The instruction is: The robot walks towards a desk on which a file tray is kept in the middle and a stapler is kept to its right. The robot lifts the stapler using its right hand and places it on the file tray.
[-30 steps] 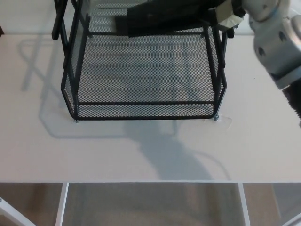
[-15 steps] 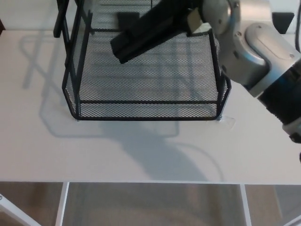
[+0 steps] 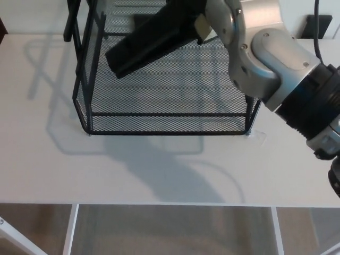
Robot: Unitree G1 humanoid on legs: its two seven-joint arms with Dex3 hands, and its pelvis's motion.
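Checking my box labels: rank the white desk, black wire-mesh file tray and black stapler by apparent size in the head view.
1. white desk
2. black wire-mesh file tray
3. black stapler, clearly smallest, though it is held above the tray, nearer the camera, which enlarges it.

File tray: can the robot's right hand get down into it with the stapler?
Probably yes. The right hand holds the stapler right over the file tray, and nothing sits between them.

Right robot hand (image 3: 194, 13), closed round the stapler (image 3: 151, 37), hangs over the file tray (image 3: 164, 114) back. Mesh floor below it is open from above. Mesh walls stand left and right of it, with a low front rim nearer the robot. Worktop (image 3: 159, 170) past that rim is open.
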